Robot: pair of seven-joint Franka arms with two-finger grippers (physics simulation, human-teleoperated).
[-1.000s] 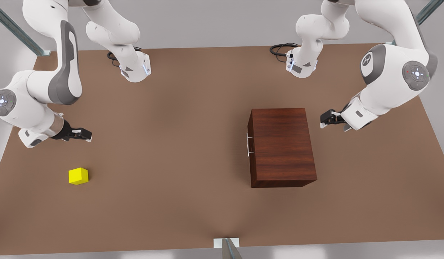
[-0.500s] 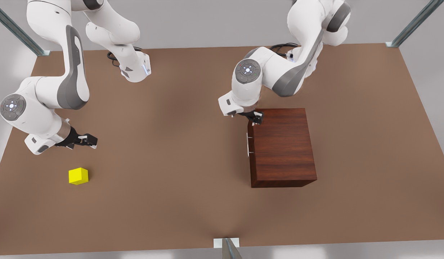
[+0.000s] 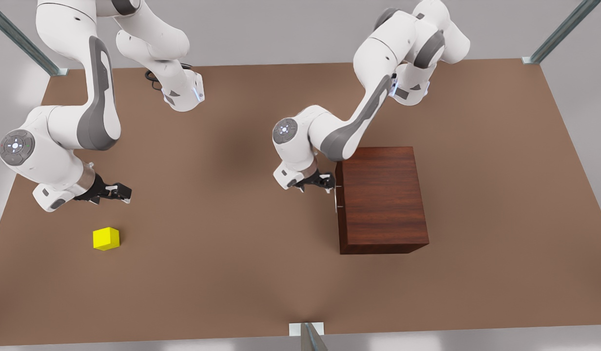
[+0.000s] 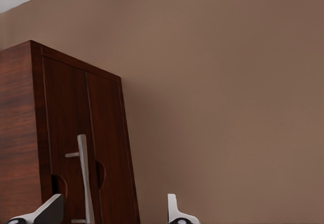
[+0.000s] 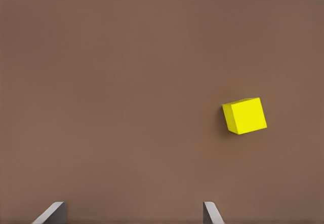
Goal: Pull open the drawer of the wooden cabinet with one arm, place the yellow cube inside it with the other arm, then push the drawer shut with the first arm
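Note:
The wooden cabinet (image 3: 384,197) (image 4: 20,133) stands on the table at the front view's right. Its drawer (image 4: 68,117) is shut, and the silver bar handle (image 3: 335,197) (image 4: 83,176) faces the front view's left. My left gripper (image 3: 324,183) (image 4: 111,218) is open just off the handle's far end, a little apart from the drawer front. The yellow cube (image 3: 106,238) (image 5: 245,115) lies on the table at the front view's left. My right gripper (image 3: 119,191) (image 5: 132,218) hovers open with nothing between its fingers, a short way behind the cube.
The brown table (image 3: 232,219) stretches wide between the cube and the cabinet. Both arm bases (image 3: 183,95) (image 3: 408,90) stand at the far edge. A metal post (image 3: 310,336) rises at the near edge.
The left arm swung from the cabinet's right side, over its far corner, down to the handle side. The right gripper dropped slightly toward the cube.

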